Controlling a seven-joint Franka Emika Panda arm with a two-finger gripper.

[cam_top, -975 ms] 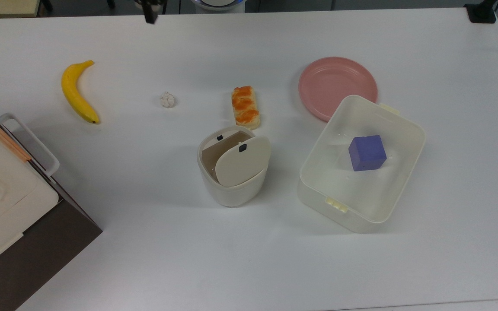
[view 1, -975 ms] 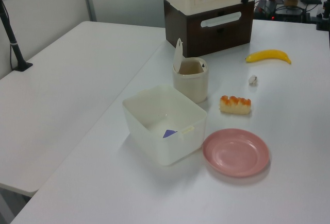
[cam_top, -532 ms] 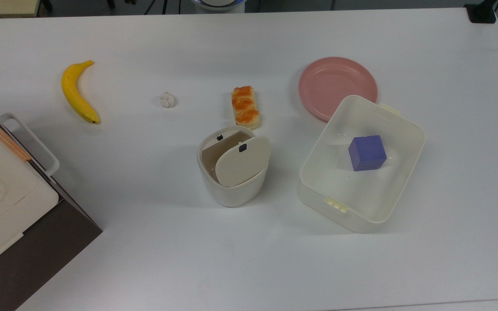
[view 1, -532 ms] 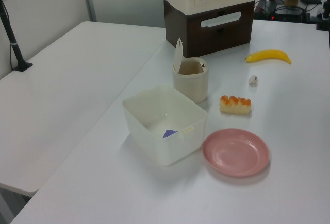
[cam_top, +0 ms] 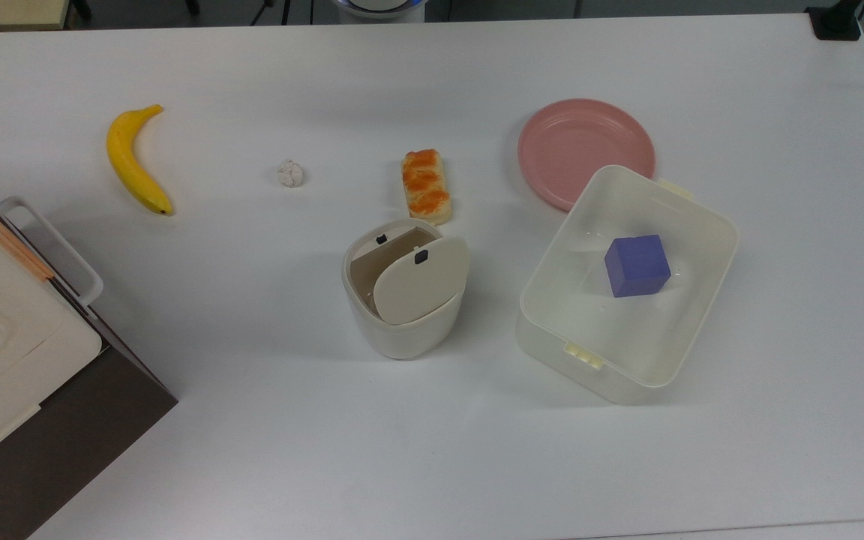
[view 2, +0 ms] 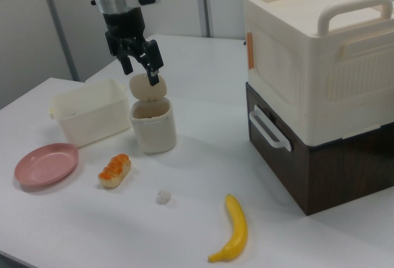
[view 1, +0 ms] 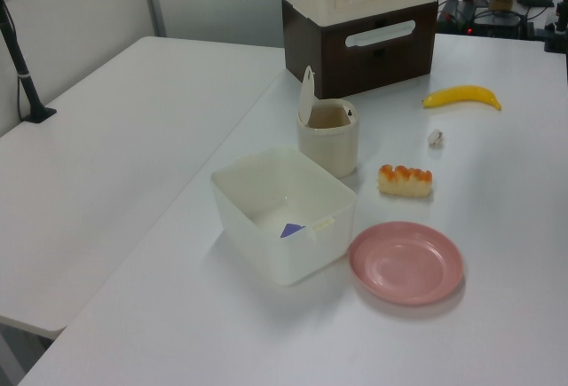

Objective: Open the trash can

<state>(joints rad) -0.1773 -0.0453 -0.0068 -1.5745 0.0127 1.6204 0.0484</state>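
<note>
Two black fingers of the robot's pincer (view 2: 140, 66) stand spread apart, holding nothing, in the right view, at about eleven o'clock from the raised lid and, as far as that view tells, clear of it.

Below it sits the small cream-white rounded-square plastic trash can (view 2: 153, 127), near the middle of the white table (cam_top: 327, 450). Its flat beige hinged lid (cam_top: 421, 280) is tipped up on edge, and the brownish inside shows beneath it, so I judge the opening done. A small black button (cam_top: 381, 239) sits at the rim at eleven o'clock in the top view.

The can looks light, stiff and smooth, likely to slide or tip if pushed sideways. The lid is thin and its hinge probably delicate; I would press the button straight down or lift the lid's free edge rather than squeeze the walls.

At three o'clock from the can in the top view lies a translucent rectangular plastic box (cam_top: 544, 330) holding a matte purple cube (cam_top: 636, 265). A glossy round pink plate (cam_top: 582, 146) lies at two o'clock, an orange-topped bread slice (cam_top: 426, 185) at twelve, a crumpled white paper ball (cam_top: 290, 173) and a smooth yellow banana (cam_top: 132, 161) towards ten, and a cream and dark brown cabinet (cam_top: 19, 360) at eight
</note>
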